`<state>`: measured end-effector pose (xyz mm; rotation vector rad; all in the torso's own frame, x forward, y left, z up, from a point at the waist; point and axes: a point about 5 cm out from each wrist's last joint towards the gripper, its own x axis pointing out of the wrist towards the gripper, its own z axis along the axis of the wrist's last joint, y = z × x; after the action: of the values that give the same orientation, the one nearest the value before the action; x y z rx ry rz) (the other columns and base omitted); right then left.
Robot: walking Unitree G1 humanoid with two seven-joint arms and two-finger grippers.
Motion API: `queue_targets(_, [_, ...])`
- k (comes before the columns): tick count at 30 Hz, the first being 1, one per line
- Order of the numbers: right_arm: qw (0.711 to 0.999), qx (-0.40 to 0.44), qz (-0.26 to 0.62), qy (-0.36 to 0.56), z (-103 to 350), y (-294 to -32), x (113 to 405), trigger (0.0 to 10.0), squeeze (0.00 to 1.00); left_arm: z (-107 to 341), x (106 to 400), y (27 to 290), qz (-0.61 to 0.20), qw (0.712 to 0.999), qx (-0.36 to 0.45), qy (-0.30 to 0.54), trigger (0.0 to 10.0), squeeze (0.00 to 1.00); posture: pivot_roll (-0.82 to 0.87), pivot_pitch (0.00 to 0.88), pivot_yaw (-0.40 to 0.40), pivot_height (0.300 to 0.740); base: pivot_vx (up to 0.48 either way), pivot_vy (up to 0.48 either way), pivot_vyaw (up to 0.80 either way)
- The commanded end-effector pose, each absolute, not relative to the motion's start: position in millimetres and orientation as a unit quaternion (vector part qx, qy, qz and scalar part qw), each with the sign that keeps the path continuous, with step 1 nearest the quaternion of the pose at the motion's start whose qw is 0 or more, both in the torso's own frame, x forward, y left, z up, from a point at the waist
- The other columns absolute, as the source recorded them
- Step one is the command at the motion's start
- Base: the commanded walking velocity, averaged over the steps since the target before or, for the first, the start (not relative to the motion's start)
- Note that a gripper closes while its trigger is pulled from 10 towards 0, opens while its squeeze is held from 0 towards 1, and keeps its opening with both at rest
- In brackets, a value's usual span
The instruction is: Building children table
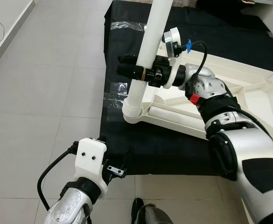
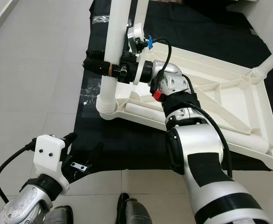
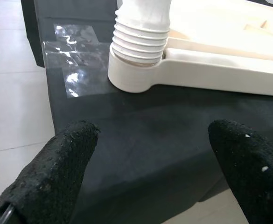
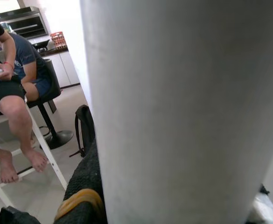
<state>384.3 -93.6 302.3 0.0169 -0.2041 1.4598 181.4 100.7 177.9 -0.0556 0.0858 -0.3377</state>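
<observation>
Right gripper [image 1: 135, 71] fingers clamped mid-shaft on the white leg [image 1: 148, 51], seated in the tabletop [image 1: 229, 100] corner socket. Rigid, light, slick plastic: grip low. Left gripper [image 3: 150, 172] fingers apart.

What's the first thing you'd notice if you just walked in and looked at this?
The tall white table leg stands out first: it rises from a round socket at the corner of the upside-down white tabletop, which lies on a black mat. The right gripper is clamped around that leg partway up. The left gripper hovers open low over the mat's near edge, pointing at the socket.
</observation>
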Motion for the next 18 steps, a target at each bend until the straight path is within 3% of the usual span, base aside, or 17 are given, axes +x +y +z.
queue_targets(1, [0.738, -0.006, 0.669, -0.087, 296.6, -99.4, 383.7, 10.0, 0.0, 178.3, 178.0, 100.2, -0.167, 0.984, -0.031, 0.048, 10.0, 0.0, 0.14, 0.284, -0.164, 0.74, 0.0, 0.0, 0.0])
queue_targets(8, [0.734, -0.043, 0.673, -0.086, 287.7, -98.2, 382.2, 10.0, 0.0, 178.7, 179.0, 99.9, -0.166, 0.984, -0.03, 0.049, 10.0, 0.0, 0.14, 0.292, -0.164, 0.74, 0.0, 0.0, 0.0])
queue_targets(12, [0.745, -0.076, 0.657, -0.088, 283.9, -96.0, 383.8, 10.0, 0.0, 178.5, 180.0, 99.7, -0.165, 0.985, -0.03, 0.05, 10.0, 0.0, 0.14, 0.295, -0.166, 0.74, 0.0, 0.0, 0.0])
queue_targets(16, [0.775, -0.094, 0.618, -0.093, 287.4, -93.8, 389.0, 10.0, 0.0, 177.4, 180.2, 99.4, -0.163, 0.985, -0.03, 0.052, 10.0, 0.0, 0.14, 0.295, -0.171, 0.74, 0.0, 0.0, 0.0])
queue_targets(18, [0.771, -0.099, 0.622, -0.091, 286.6, -93.4, 388.6, 10.0, 0.0, 177.2, 180.3, 99.0, -0.163, 0.985, -0.029, 0.052, 10.0, 0.0, 0.13, 0.297, -0.172, 0.74, 0.0, 0.0, 0.0])
